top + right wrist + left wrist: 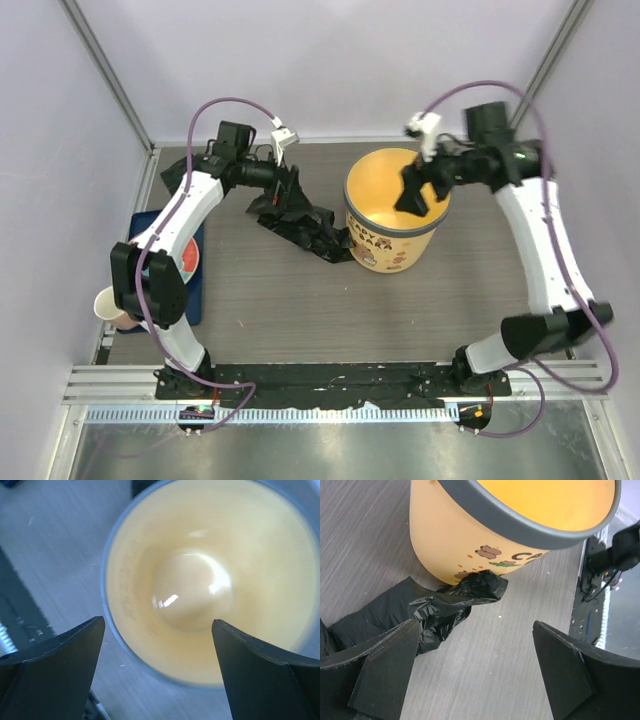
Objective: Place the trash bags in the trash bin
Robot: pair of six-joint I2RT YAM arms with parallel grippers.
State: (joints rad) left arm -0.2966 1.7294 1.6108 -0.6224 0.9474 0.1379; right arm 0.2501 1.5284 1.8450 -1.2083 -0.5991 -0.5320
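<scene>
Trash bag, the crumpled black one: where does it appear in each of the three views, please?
Top external: the trash bag lies left of centre, reaching the base of the trash bin.
Left wrist: centre-left, against the foot of the bin.
Right wrist: not clearly in it; the bin's inside fills the view.
Shared landmark: the bin's grey rim.

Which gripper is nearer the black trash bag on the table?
Left. The left gripper hovers open right over the trash bag; the right gripper hangs open above the mouth of the trash bin.
</scene>
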